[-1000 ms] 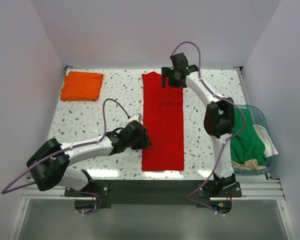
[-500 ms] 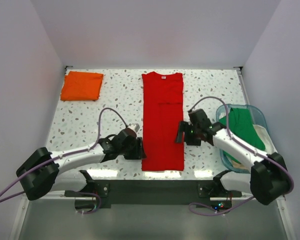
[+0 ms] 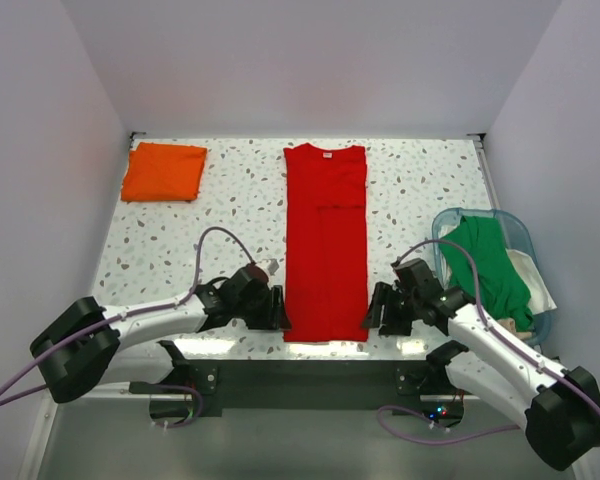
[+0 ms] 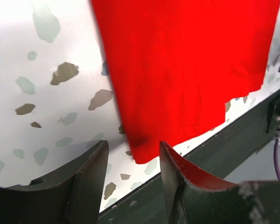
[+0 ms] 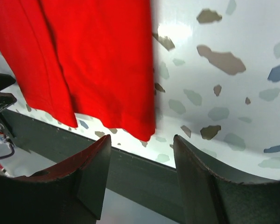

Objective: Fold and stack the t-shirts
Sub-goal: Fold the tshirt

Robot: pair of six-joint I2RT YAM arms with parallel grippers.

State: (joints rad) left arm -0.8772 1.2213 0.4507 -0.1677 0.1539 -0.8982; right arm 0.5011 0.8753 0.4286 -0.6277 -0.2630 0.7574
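Note:
The red t-shirt lies flat mid-table, folded into a long narrow strip, collar at the far end. My left gripper is open and empty beside its near left corner. My right gripper is open and empty beside its near right corner. Neither touches the cloth. The orange t-shirt lies folded at the far left. The green t-shirt hangs crumpled in the teal tub.
The tub stands at the right table edge, with a pale cloth under the green shirt. The dark front rail runs just past the red shirt's near hem. White walls close the table on three sides.
My right arm swung from the red shirt's collar down to its near right corner. My left gripper slid along the left edge to the near left corner. The shirt lies unmoved.

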